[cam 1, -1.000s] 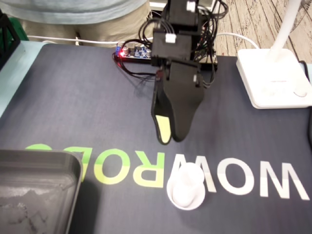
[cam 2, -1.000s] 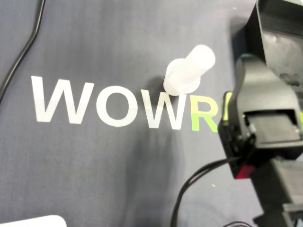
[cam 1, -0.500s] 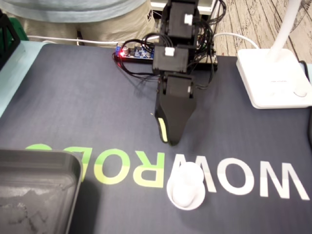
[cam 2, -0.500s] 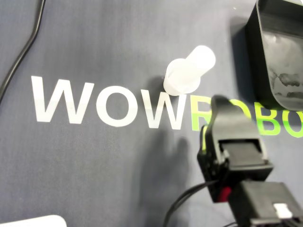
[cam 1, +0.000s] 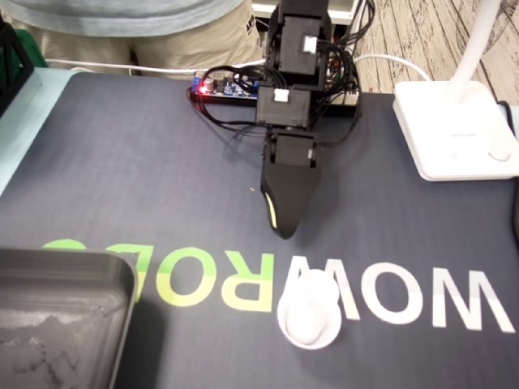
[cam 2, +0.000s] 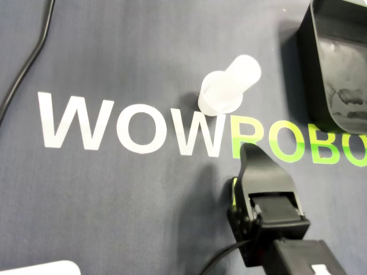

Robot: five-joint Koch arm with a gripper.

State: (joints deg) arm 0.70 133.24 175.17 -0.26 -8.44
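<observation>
White flanged plastic tube [cam 2: 228, 86], upright on mat [cam 2: 114, 200] lettering, untouched.

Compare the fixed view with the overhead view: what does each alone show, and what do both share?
Only the fixed view shows the circuit board with its red light, the arm's upper joints and wiring, a person's torso and the wooden floor. Only the overhead view shows the long black cable curving across the mat at upper left. Both show the white peg standing at the WOWROBO lettering, the dark tray, and the arm's jaws pointing toward the peg without touching it; both tips show.
</observation>
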